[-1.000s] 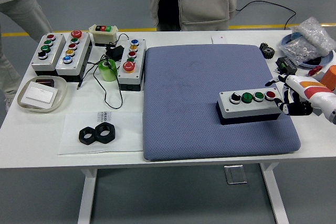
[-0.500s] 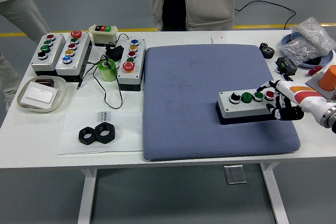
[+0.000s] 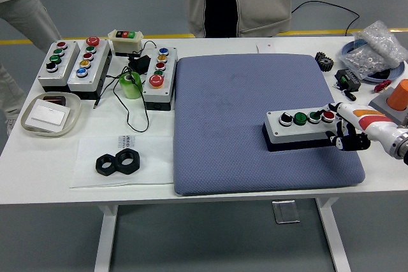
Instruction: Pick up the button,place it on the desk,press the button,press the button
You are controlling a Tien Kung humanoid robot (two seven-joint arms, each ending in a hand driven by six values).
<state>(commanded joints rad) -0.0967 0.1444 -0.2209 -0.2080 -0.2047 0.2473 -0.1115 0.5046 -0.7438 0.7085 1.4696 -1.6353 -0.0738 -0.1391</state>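
At the right of the frame, the right robot hand touches the button box at its red-button end. Its fingers are curled and grip nothing. This box lies on the blue mat.

Button box: grey rectangular housing on a black base, lying flat on the blue pad, near the pad's right edge and closer to its front. Long axis runs left to right, slightly raised toward the right. Top face carries four round controls in one row: a black-and-white knob at the left, two green buttons in the middle, a red button at the right end.
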